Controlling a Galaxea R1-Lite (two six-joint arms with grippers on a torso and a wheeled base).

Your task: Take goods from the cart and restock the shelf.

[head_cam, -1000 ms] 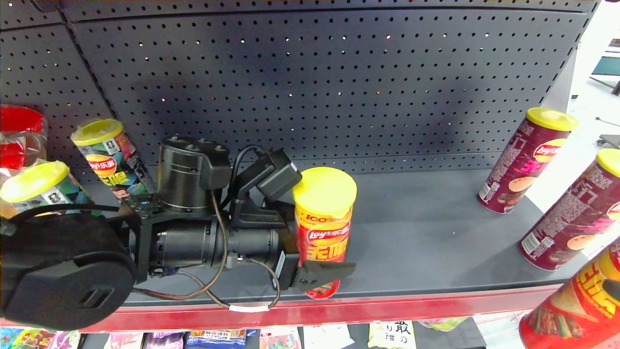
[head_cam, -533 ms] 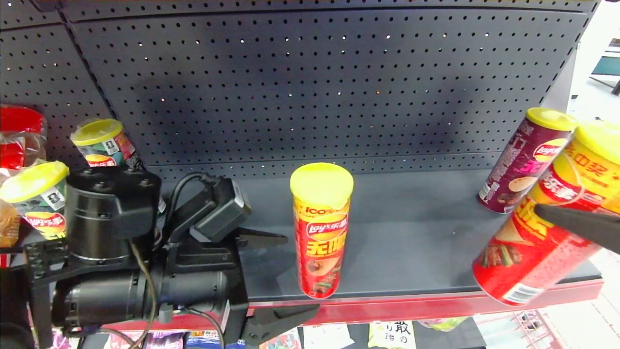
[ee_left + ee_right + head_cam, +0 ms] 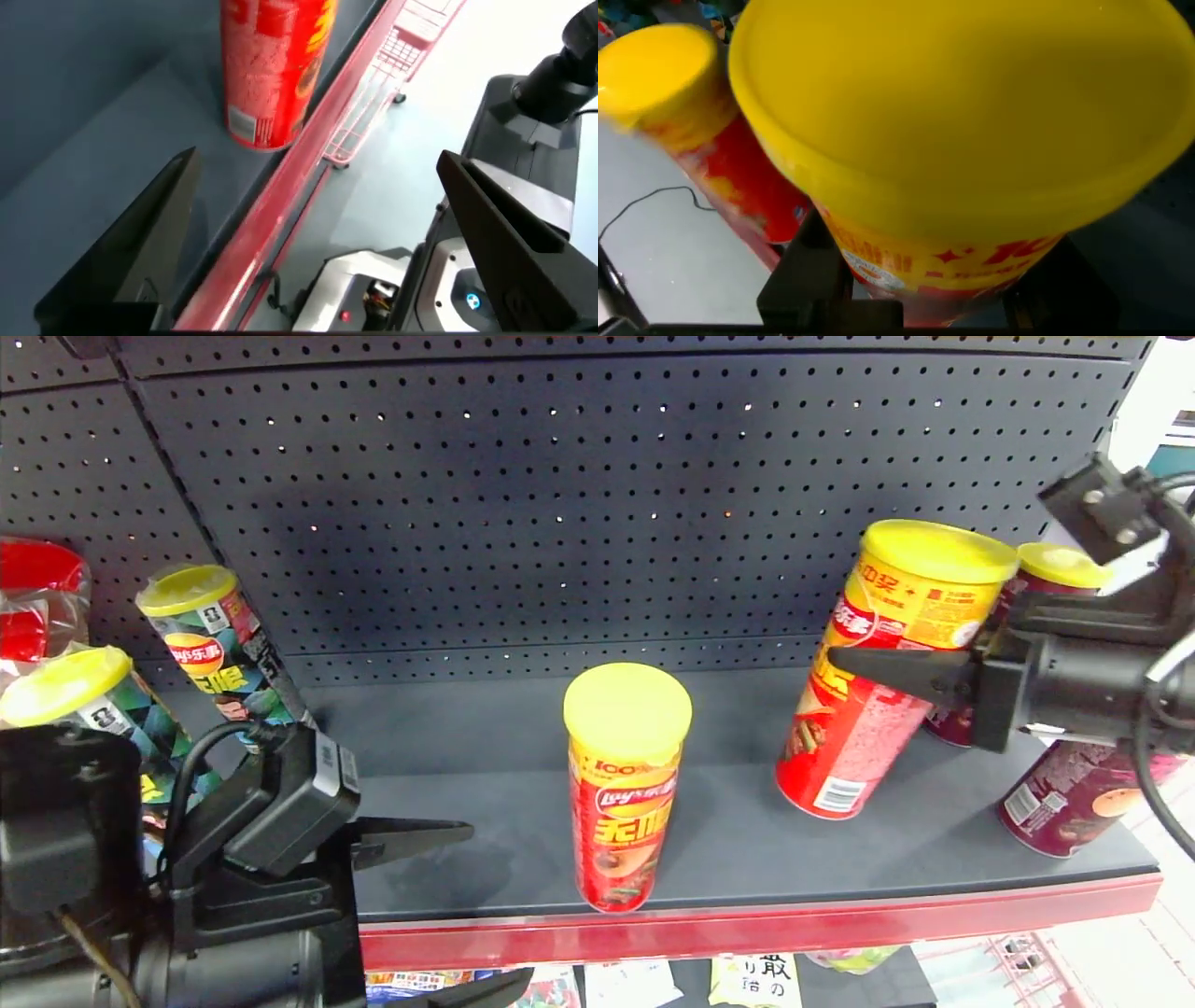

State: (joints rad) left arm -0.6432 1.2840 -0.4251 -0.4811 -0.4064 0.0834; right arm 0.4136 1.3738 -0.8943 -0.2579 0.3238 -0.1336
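**Right arm's got a can over at the shelf**

The right gripper (image 3: 873,658) has its jaws clamped on a red can (image 3: 845,747), which is tilted over the right half of the shelf (image 3: 747,849). I can't tell if its base touches. Another red can (image 3: 624,803) stands upright mid-shelf, near the front edge. The left gripper (image 3: 499,903) sits low at the front left, jaws wide apart.

shelf (image 3: 747,859) | red can (image 3: 624,793) upright centre; maroon cans (image 3: 1074,803) right; teal cans (image 3: 219,644) left

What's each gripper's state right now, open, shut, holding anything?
Left gripper: open, holding nothing.
Right gripper: shut on the tilted red chip can.
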